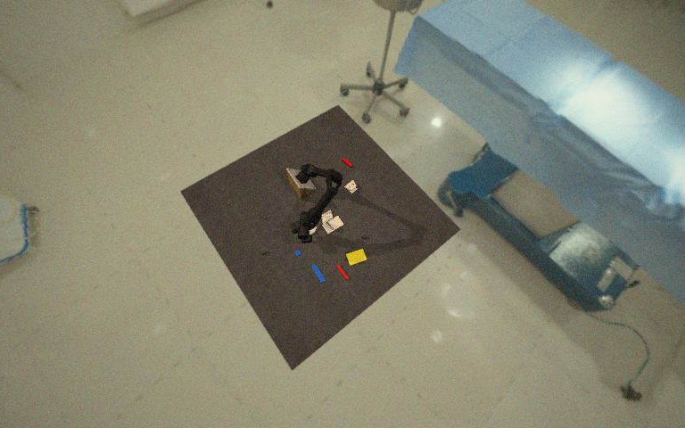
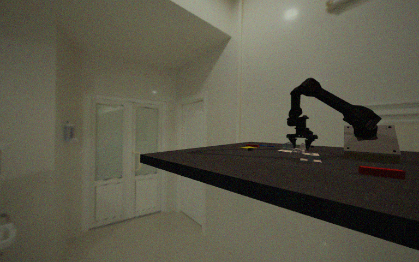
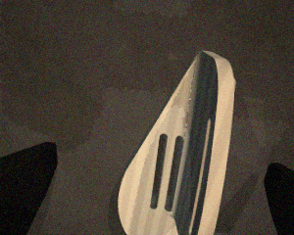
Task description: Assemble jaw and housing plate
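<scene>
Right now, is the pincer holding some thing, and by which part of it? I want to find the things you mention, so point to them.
Nothing is held. The pincer (image 2: 301,149) (image 3: 165,164) is open, with the cream jaw (image 3: 222,142) between its fingers but not gripped.

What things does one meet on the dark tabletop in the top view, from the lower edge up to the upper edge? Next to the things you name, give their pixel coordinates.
Long blue block (image 1: 317,273), flat yellow block (image 1: 356,257) (image 2: 247,148), small cream part (image 1: 350,185), short red block (image 1: 347,162) (image 2: 381,172).

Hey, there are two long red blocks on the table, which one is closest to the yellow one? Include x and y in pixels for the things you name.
The red block (image 1: 342,272) right beside the yellow block (image 1: 356,257); the other (image 1: 347,162) (image 2: 381,172) lies far off.
</scene>
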### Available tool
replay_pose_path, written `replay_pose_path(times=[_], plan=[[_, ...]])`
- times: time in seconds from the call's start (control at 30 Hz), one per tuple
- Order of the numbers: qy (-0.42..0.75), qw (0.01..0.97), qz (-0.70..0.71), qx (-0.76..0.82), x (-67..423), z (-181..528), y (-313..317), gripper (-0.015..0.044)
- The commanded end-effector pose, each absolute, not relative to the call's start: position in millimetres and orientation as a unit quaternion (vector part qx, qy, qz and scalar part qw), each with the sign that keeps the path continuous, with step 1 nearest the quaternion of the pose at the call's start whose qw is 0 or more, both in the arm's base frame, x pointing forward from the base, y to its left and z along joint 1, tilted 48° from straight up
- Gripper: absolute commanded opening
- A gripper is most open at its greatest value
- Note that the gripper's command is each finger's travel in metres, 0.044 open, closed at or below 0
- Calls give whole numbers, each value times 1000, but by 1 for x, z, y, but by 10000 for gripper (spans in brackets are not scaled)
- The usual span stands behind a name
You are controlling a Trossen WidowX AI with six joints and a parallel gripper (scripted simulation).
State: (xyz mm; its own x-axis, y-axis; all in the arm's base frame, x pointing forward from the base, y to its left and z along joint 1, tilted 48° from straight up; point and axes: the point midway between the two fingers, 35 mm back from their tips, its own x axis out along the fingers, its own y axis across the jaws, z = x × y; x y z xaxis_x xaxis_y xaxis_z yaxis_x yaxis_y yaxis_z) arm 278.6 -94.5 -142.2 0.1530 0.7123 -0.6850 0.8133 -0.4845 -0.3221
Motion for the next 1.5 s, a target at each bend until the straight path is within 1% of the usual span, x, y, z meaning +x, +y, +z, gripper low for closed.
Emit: replay_pose_path(times=[0.0, 0.43, 0.8, 0.9, 1.47], plan=[[504, 58, -412, 757, 278, -143, -93, 440], [504, 58, -412, 757, 278, -144, -93, 440], [504, 61, -412, 757, 279, -143, -94, 151], [504, 61, -412, 757, 279, -143, -94, 134], [504, 61, -412, 757, 279, -140, -97, 134]])
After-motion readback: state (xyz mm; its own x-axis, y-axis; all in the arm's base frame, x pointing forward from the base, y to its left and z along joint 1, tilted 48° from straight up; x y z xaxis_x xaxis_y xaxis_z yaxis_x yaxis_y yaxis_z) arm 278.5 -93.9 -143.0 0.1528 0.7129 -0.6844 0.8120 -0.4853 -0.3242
